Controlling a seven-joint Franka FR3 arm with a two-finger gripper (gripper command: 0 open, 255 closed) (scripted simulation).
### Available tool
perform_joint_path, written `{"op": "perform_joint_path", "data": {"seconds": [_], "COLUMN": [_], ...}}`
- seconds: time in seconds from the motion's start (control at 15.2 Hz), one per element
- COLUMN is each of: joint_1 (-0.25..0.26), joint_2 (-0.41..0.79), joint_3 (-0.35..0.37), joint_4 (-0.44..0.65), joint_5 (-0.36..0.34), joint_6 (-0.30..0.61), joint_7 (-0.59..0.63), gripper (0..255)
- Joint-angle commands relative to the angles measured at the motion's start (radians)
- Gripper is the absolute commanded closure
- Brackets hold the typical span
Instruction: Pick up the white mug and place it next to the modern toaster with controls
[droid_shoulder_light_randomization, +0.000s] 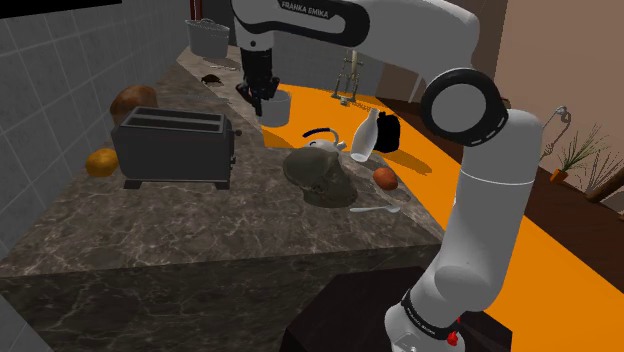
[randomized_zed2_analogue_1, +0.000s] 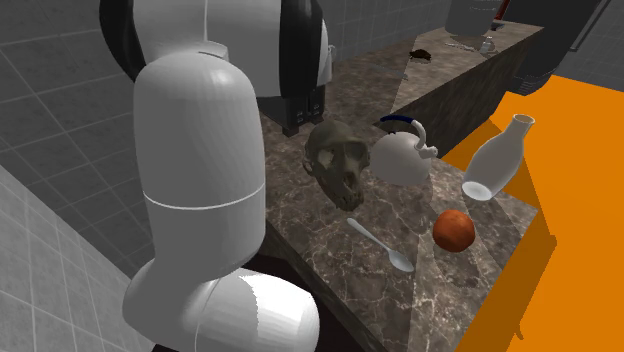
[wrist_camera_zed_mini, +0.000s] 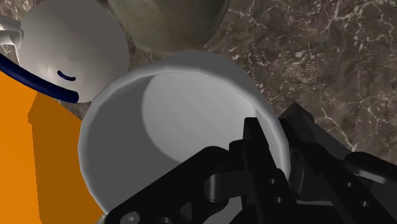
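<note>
On the marble counter (droid_shoulder_light_randomization: 200, 235) sits the dark toaster (droid_shoulder_light_randomization: 175, 145), and up to its right in the shoulder view I hold the white mug (droid_shoulder_light_randomization: 279, 108) clear of the clutter, my gripper (droid_shoulder_light_randomization: 260, 100) closed across its rim, one finger inside.

White capital letters reading "FRANKA EMIKA" run along the dark strip on the arm's upper link (droid_shoulder_light_randomization: 305, 9) in the shoulder view. A dark band around the arm's base (droid_shoulder_light_randomization: 424, 312), just above the stand, carries a row of small pale marks that are too small to read.
</note>
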Motion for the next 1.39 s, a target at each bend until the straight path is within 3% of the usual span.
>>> {"op": "perform_joint_path", "data": {"seconds": [0.0,1.32], "joint_1": [-0.004,-0.025], "joint_2": [-0.01,-0.032], "joint_3": [0.0,-0.005], "joint_4": [-0.039,-0.34], "joint_5": [0.003,0.003], "joint_6": [0.03,0.306], "joint_7": [0.004,0.043], "gripper": [255,255]}}
